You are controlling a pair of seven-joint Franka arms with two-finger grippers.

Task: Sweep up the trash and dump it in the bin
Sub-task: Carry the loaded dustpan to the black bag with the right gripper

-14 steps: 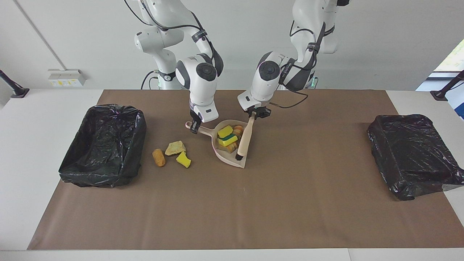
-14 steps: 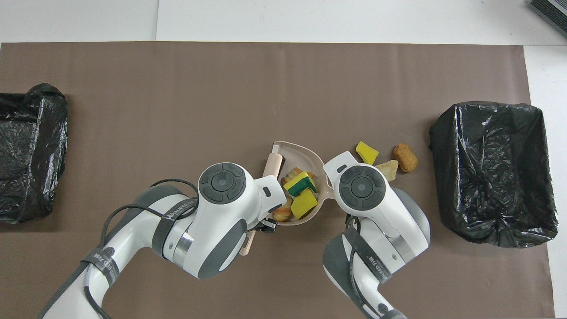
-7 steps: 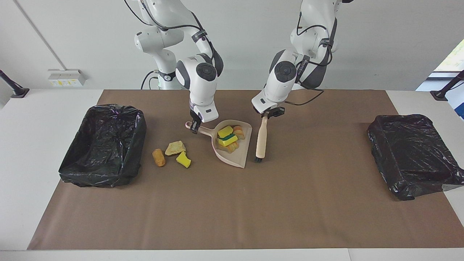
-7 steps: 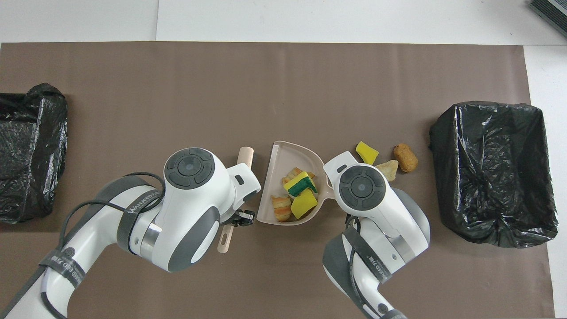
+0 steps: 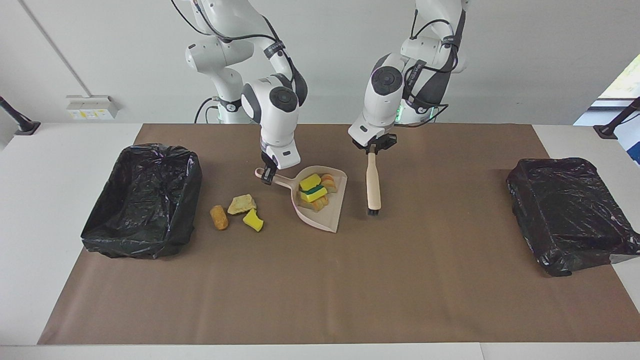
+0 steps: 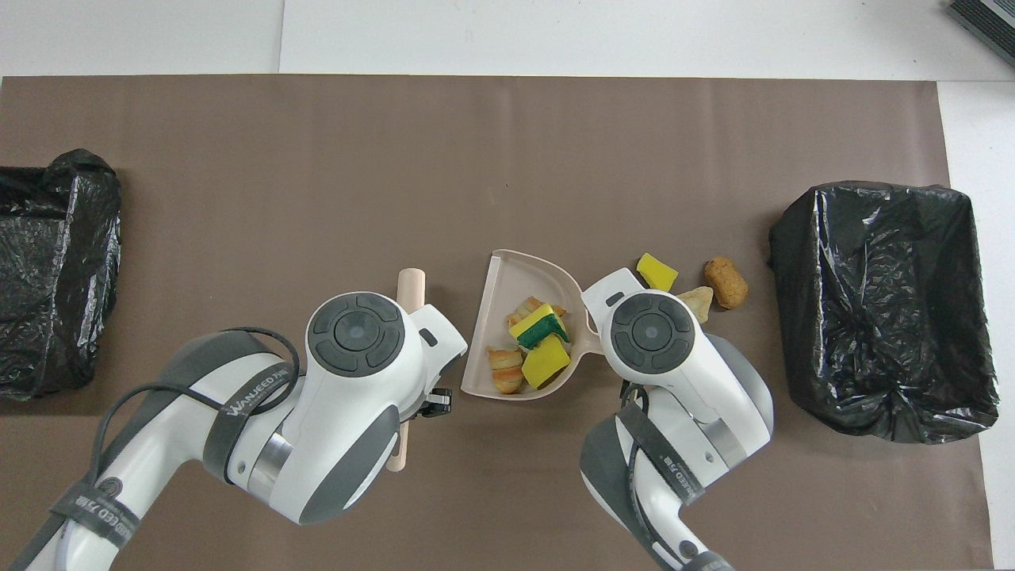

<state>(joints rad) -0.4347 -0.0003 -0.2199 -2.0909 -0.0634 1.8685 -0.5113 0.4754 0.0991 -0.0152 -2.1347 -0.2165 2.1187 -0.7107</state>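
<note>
A brown mat (image 5: 320,280) was spread over a white table (image 5: 45,200) before a pale wall. Four scraps (image 5: 315,189) were heaped in the pink dustpan (image 5: 327,217); three scraps (image 5: 235,212), yellow, beige and tan, lay nearby beside a black-lined bin (image 5: 142,200). The right gripper (image 5: 269,175) was clamped on the dustpan's handle, the left gripper (image 5: 372,148) on a brush (image 5: 372,185).

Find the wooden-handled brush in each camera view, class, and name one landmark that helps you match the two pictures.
Facing view: the wooden-handled brush hangs upright from the left gripper, right of centre, beside the pink plastic dustpan.
Overhead view: the brush shows left of centre, mostly hidden under the left arm.
Shared landmark: the dustpan, next to the brush in both.
</note>
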